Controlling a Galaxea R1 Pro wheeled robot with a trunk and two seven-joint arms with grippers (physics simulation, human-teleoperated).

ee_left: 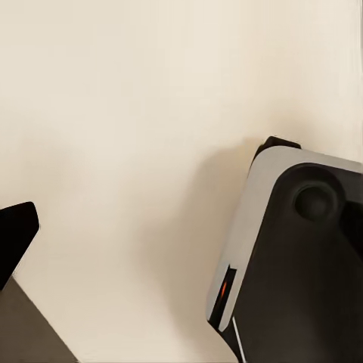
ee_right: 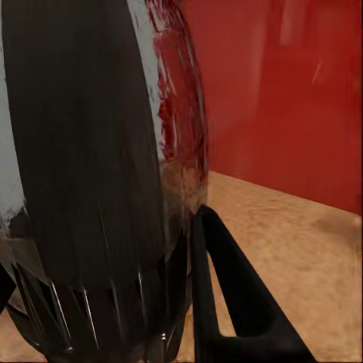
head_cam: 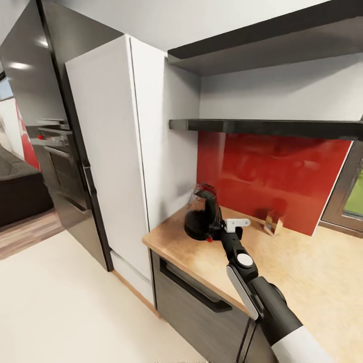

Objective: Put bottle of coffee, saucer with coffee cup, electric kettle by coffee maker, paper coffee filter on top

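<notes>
The electric kettle [head_cam: 200,217], domed clear glass with a black base, black handle and small red switch, stands near the left end corner of the kitchen countertop [head_cam: 302,282]. My right gripper [head_cam: 216,228] reaches in from the right and is at its handle. In the right wrist view the electric kettle [ee_right: 83,166] fills the gap between the fingers [ee_right: 227,302] of the right gripper [ee_right: 98,234], which press against it. The left wrist view looks down at cream floor, with one dark fingertip [ee_left: 15,234] at the picture's edge.
A tall white cabinet [head_cam: 116,151] rises just left of the counter end, with a dark oven unit [head_cam: 55,101] beyond it. Two dark shelves [head_cam: 272,126] hang above the red backsplash [head_cam: 262,176]. A small brownish object [head_cam: 274,222] sits by the backsplash. Part of my base [ee_left: 295,257] shows below.
</notes>
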